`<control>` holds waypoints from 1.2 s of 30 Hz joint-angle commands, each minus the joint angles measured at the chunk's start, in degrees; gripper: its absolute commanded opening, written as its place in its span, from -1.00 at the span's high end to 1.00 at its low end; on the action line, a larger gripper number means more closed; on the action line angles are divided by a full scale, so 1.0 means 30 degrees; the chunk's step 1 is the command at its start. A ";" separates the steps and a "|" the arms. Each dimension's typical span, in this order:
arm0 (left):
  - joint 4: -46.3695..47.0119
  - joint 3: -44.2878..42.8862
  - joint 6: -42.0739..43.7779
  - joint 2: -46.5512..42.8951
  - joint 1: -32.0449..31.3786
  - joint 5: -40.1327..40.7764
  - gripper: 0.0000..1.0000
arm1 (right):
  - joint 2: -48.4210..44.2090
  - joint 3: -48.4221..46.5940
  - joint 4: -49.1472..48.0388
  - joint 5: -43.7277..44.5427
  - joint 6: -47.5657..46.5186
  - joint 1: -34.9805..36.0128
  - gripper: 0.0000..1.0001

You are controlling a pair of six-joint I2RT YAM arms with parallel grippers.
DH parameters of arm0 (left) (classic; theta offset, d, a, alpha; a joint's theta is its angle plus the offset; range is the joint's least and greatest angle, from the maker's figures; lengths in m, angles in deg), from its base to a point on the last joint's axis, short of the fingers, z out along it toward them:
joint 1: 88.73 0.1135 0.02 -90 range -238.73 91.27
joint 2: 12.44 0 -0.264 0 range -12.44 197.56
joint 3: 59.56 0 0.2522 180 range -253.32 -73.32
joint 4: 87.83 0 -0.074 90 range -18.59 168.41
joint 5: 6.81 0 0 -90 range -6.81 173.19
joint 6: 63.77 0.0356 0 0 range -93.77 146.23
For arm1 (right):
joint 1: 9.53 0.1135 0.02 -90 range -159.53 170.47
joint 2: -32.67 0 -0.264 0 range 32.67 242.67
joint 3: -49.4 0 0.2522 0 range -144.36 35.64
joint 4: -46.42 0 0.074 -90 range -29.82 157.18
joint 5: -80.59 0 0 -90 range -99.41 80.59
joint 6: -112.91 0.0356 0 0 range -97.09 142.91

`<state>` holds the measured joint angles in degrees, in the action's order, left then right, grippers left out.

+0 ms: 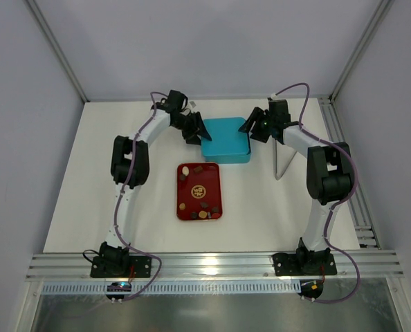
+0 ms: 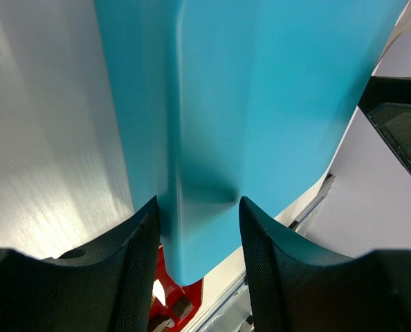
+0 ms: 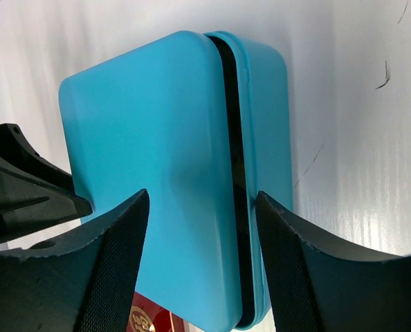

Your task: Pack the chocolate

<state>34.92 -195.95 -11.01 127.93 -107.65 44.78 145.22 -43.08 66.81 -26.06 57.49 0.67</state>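
White and matte, the surface (image 1: 81, 207) sits inside a pale-walled bay framed in aluminium, with both arms reaching to its far middle. The left fingers (image 2: 136, 270) flank a ridge along the left edge of a turquoise, round-cornered plastic box (image 2: 261, 104). They lie close against it with no gap showing, but I cannot tell whether they pinch it or merely straddle it. The right fingers (image 3: 115, 263) are spread apart over the box's right edge, one across the lid's broad top and the other outside the wall. The dark seam between lid and base runs up between them, and no clamp on anything shows.

Meeting the box from opposite ends looks deliberate: one side can steady it while the other works at the seam. I judge the step in hand to be getting the lid off.

Outward from there, the box lies flat with its lid on. Just near of it, between the two arms, a glossy red rectangular tray (image 1: 218, 187) carries the chocolate (image 1: 204, 214). The small dark brown, light brown and cream pieces lie loose, mostly at the tray's far and near ends, and none is in the box yet. Having the tray beside the box should make each carry short. Right of the box stands a thin grey metal rod (image 1: 277, 166), well apart from the tray.
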 commanded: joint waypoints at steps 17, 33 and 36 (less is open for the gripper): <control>-0.2291 -0.3332 0.0194 0.0435 -0.0462 0.1174 0.01 | 0.0188 0.0663 -0.0512 -0.0253 -0.0074 0.0410 -0.26; -0.2731 -0.3538 0.0341 0.0288 -0.0462 0.1407 0.00 | 0.0363 0.0634 -0.0396 -0.0224 -0.0074 0.0410 -0.26; -0.2935 -0.3538 0.0370 0.0463 -0.0491 0.1788 -0.03 | 0.0567 0.0371 0.0304 0.0127 -0.0250 0.0439 -0.25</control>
<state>27.08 -204.32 -10.72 129.55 -108.55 49.80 145.22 -42.14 64.95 -26.23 57.49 0.97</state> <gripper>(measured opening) 0.511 0.628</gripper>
